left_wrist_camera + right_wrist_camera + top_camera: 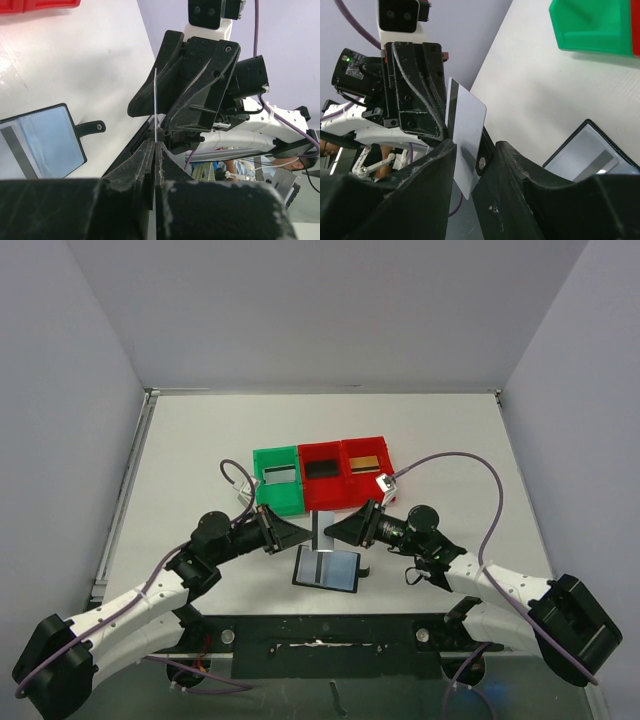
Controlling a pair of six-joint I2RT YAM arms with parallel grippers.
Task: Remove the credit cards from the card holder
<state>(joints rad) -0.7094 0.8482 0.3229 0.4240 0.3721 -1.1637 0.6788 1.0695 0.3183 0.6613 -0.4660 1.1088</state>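
Note:
The card holder [328,568] lies open and flat on the table, its glossy grey-blue inside up and its strap tab [92,128] out to the side. Above it my left gripper [308,532] is shut on a silvery-grey credit card [467,135], held upright and seen edge-on [155,100] in the left wrist view. My right gripper [475,150] faces it from the right. Its jaws straddle the card's free end, one finger against the card and a gap to the other. A gold card [364,461] and a black card [322,468] lie in the red bins.
A green bin [278,480] and two red bins [322,490] stand in a row just behind the grippers. The card holder [590,152] is directly below the right gripper. Both arms' cables loop over the table beside the bins.

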